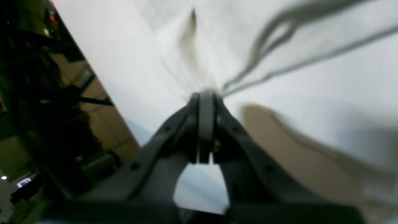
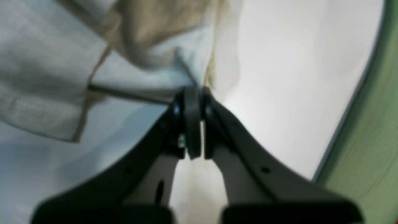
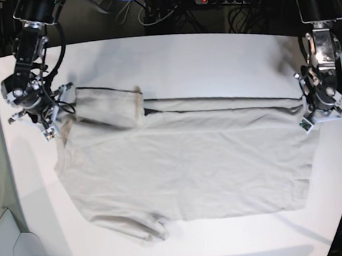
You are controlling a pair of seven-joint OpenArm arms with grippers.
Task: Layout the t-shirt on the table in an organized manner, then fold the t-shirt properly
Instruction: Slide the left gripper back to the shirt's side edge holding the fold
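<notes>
Left wrist cam is pretty blurry, but the left tool (image 1: 205, 93) has its jaws pressed together, pinching an edge of the t-shirt (image 1: 217, 40) above the white counter (image 1: 118, 56). Right wrist cam: right tool (image 2: 192, 91) is likewise clamped on a bunched bit of shirt. From the base cam the shirt lies spread across the counter, one tool at each end.

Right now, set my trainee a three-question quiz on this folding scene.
1. True or false: the t-shirt lies crumpled in a ball.
2. What does the right gripper pinch? A) a cable B) shirt fabric C) nothing
3. Fill in: the upper sleeve is folded over near the ___ gripper.

Key: 1 false, it lies spread on the table; 2 B; 3 right. The left gripper is shut at the far edge.
</notes>
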